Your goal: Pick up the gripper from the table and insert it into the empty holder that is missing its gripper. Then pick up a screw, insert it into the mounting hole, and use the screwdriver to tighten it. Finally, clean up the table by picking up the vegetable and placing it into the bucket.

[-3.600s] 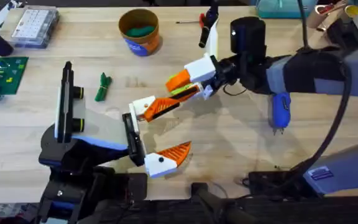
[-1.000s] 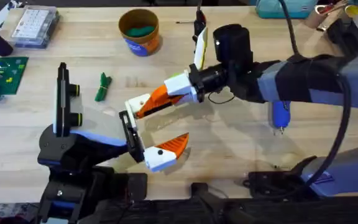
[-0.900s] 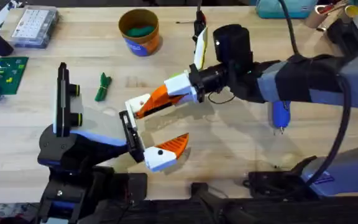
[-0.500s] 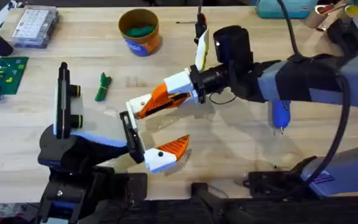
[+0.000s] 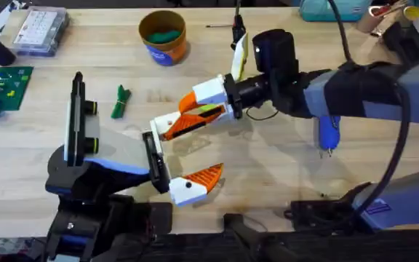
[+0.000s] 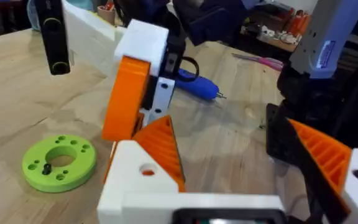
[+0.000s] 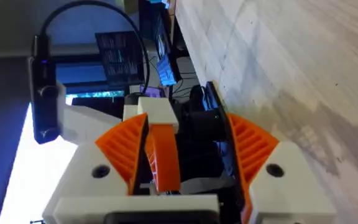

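Reaching across the middle of the frame, my right gripper (image 5: 195, 108) sits right up against my left gripper (image 5: 213, 145), low over the desk (image 5: 268, 175). The left gripper is spread wide and has nothing in it. The right gripper (image 7: 185, 149) is partly open too. It isn't holding the task piece, though an orange finger that looks like the left arm's stands between its own. The task piece (image 6: 59, 163), a lime-green ring with small holes, lies flat on the desk just beside the left gripper (image 6: 235, 155), near the right arm's orange finger. The vegetable (image 5: 121, 102) lies to the left of centre, well apart from both grippers. The bucket (image 5: 163, 36) is at upper centre with something green already inside. The main risk as I see it is that the two grippers are crowded, so closing either could pinch or knock the other's finger rather than take the ring. The ring is thin and flat, so a shallow grab could skid it along the wood or tip it out. The blue screwdriver (image 5: 327, 131) lies to the right. The desk is pale wood with visible grain. A clear parts box (image 5: 41, 30) and a green board (image 5: 2, 87) sit at the upper left. Behind, the room is dim, with screens glowing blue and clutter along the far edge.
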Controlling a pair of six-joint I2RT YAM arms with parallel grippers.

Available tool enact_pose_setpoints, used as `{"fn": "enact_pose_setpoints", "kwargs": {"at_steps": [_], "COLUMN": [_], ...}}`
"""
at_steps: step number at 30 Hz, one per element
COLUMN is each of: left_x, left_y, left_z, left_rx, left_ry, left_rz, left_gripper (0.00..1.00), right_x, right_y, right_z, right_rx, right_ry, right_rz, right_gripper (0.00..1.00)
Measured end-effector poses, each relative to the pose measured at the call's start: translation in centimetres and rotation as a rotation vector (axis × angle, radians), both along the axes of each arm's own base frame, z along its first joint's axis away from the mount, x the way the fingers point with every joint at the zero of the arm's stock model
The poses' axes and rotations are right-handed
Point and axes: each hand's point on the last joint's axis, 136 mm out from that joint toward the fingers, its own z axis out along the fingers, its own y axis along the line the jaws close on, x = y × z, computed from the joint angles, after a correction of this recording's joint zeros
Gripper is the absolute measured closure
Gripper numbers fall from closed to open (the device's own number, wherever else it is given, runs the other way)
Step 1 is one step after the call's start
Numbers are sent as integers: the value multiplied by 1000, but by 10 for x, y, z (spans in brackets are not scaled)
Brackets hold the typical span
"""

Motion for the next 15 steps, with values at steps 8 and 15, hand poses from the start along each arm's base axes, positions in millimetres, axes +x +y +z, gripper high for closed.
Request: {"fn": "enact_pose_setpoints", "kwargs": {"at_steps": [8,15], "left_x": [-2,-2], "left_y": [-1,-1], "left_z": [0,0], "left_rx": [0,0], "left_ry": [-3,-2], "left_rz": [-14,-15], "left_gripper": [14,14], "right_x": [11,30], "right_y": [-9,-25], "right_z": [0,-2], "right_rx": [1,-1], "right_ry": [3,10], "right_rz": [-35,-95], "right_gripper": [165,6]}}
